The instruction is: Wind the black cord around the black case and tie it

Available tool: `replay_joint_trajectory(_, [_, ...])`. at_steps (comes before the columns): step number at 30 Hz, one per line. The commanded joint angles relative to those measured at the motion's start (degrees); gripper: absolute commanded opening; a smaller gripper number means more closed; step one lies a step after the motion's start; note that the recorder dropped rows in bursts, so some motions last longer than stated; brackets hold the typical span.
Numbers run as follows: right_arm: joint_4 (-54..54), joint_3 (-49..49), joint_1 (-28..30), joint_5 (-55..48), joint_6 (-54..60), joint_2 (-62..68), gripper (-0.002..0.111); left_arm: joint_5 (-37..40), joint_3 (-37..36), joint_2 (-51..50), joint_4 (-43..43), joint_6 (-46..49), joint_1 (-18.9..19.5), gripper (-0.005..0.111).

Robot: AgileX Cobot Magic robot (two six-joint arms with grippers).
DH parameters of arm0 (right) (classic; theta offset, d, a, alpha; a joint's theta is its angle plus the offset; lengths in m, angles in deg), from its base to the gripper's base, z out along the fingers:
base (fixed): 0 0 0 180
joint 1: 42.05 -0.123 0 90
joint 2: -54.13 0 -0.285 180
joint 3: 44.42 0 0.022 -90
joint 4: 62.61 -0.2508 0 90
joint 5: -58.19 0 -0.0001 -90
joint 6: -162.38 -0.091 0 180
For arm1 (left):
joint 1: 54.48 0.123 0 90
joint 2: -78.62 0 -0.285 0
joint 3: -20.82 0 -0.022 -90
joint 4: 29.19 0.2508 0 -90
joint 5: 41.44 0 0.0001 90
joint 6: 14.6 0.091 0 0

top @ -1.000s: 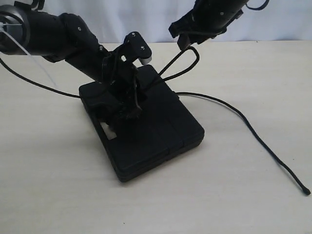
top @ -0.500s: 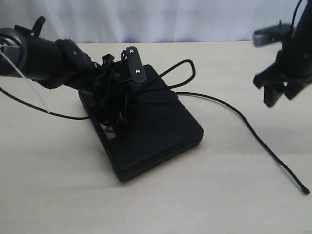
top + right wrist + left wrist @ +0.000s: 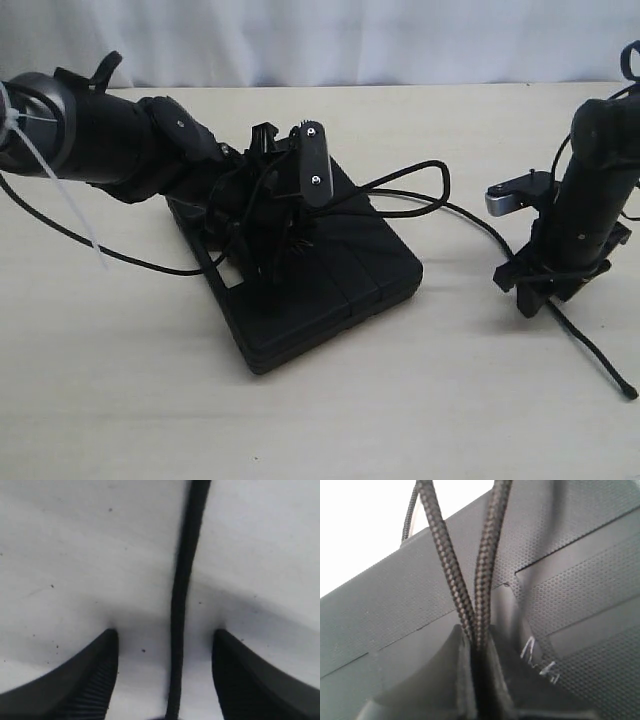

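The black case [image 3: 340, 275] lies flat mid-table, its handle slot toward the left arm. My left gripper [image 3: 285, 240] sits low over the case and is shut on two strands of the black cord [image 3: 447, 565], pinched together at the fingertips [image 3: 477, 640]. From there the cord [image 3: 440, 180] bulges out in a loop past the case's far right edge, then trails right along the table to its tip [image 3: 628, 393]. My right gripper [image 3: 535, 298] points down at the table, open, straddling the cord [image 3: 180, 595] without touching it, one finger [image 3: 107, 655] on each side.
A thin black line [image 3: 90, 250] trails left from the case under the left arm. A white tie [image 3: 70, 215] hangs off that arm. Bare tabletop [image 3: 420, 400] lies in front of the case; a pale backdrop closes off the far edge.
My right gripper let go of the loop above the case, swung right and came down over the cord on the table. The left gripper shifted right, and the loop stretched out rightward.
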Motion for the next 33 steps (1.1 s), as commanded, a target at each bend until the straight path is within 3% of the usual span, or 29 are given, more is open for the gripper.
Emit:
replay_joint_trajectory(1, [4.7, -0.2, 0.0, 1.8, -3.3, 2.1, 0.035, -1.9, -0.1, 0.7, -0.7, 0.1, -0.3, 0.000])
replay_joint_trajectory(3, [6.3, -0.2, 0.0, 2.2, -5.7, 1.9, 0.008, -3.1, -0.1, 0.7, -0.7, 0.1, -0.3, 0.000])
replay_joint_trajectory(4, [6.3, -0.2, 0.0, 2.5, -6.7, 1.5, 0.005, -3.6, -0.1, 0.7, -0.6, 0.1, -0.3, 0.000])
replay_joint_trajectory(15, [-13.4, 5.9, 0.0, 2.0, -4.8, -9.6, 0.004, 0.2, -0.1, 0.7, -0.3, 6.7, -0.3, 0.000])
replay_joint_trajectory(22, [-27.6, 12.5, 0.0, 2.9, -2.9, -7.7, 0.004, 0.1, -0.1, 0.7, -0.3, 11.0, -1.9, 0.000])
replay_joint_trajectory(24, [-32.7, 16.0, 0.0, 1.9, -1.1, -5.3, 0.004, -3.9, -0.2, 0.7, -0.3, 11.5, -3.7, 0.000])
replay_joint_trajectory(28, [-35.7, 26.5, 0.0, -2.3, -1.8, -0.6, 0.004, -20.0, -2.9, 0.7, 2.5, 13.5, -8.0, 0.000])
replay_joint_trajectory(33, [-37.6, 33.5, 0.0, -8.7, -2.3, 2.4, 0.004, -27.6, -4.1, 0.6, 4.3, 12.0, -8.7, 0.000])
